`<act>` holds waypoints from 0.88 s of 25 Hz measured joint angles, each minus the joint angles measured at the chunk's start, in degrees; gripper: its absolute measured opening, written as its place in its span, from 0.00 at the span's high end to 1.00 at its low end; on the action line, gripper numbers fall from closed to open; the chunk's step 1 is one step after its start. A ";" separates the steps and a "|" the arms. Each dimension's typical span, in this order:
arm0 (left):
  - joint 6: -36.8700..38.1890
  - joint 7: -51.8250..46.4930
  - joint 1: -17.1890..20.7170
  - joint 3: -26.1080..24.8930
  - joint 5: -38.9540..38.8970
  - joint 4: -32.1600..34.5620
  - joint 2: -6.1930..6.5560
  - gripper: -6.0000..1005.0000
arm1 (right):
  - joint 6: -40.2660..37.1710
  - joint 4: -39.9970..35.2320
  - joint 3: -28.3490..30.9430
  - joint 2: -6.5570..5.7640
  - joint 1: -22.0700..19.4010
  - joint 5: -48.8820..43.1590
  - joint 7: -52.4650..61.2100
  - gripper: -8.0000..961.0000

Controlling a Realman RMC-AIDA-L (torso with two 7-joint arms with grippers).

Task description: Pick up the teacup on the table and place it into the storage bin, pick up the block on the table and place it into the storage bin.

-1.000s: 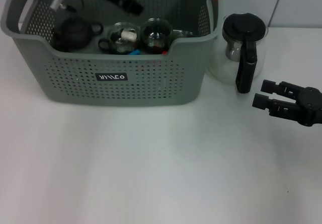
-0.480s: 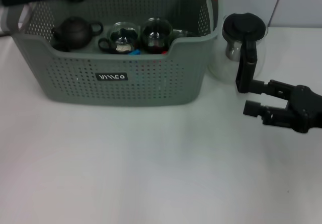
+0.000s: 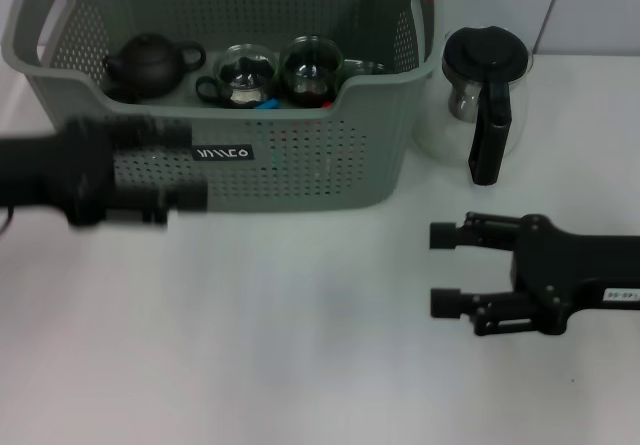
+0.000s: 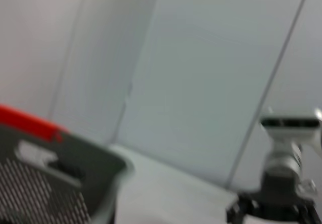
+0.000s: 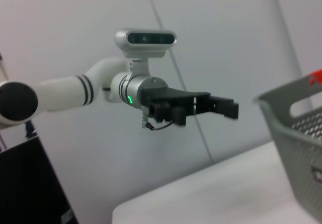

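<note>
Pulling my left gripper (image 3: 190,170) out of the storage bin (image 3: 300,155) empty, right gripper (image 3: 440,268) open over the table (image 3: 300,345); both items look stowed

The robot's white round arm (image 5: 60,94) has thin black rings on it. A small green light glows near the wrist. On top sits a silver-grey camera box (image 5: 145,38) with dark lenses. A thin black wire hangs under the black left gripper (image 5: 229,108). The black blocky right gripper (image 3: 445,268) carries a small white label.
</note>
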 joint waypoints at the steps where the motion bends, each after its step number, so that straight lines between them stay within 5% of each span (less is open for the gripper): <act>1: 0.36 0.24 0.12 0.29 1.34 0.06 -0.13 0.11 | 0.42 0.00 -0.75 0.07 -0.01 0.00 0.06 0.08; 8: -1.28 -0.24 -3.00 8.36 13.64 -0.38 -1.93 0.11 | 1.92 0.39 -2.33 0.26 -0.02 -1.24 0.42 0.08; 15: -7.04 3.03 -7.67 9.23 17.17 -4.21 -3.20 0.11 | 3.44 0.48 -0.87 -0.34 -1.03 -2.82 0.56 0.08; 22: -8.58 4.51 -7.56 8.54 17.28 -5.19 -3.22 0.11 | 3.41 0.64 -0.20 -0.45 -2.33 -2.97 0.43 0.08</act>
